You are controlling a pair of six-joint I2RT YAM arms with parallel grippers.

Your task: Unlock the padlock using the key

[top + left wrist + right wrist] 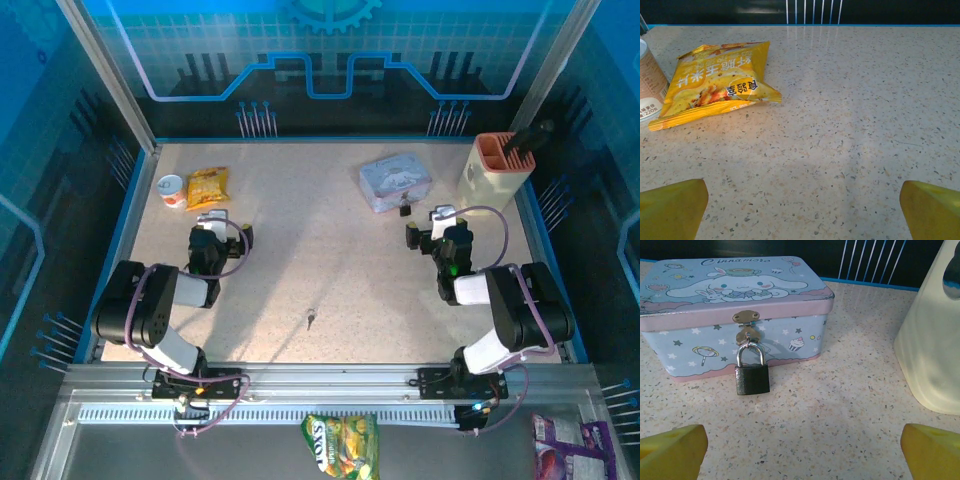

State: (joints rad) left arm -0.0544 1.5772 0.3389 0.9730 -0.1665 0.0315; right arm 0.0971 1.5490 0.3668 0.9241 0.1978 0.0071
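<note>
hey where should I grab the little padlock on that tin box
Probably the padlock by its dark body, pinched across its sides from the front: it hangs upright from the hasp of the tin box, whose wall sits behind it.

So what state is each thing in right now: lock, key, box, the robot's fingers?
Tin box: lid closed.
Padlock: shut, hanging on the box's clasp.
Key: lying loose on the table.
Left fingers: open, empty.
Right fingers: open, empty.
</note>
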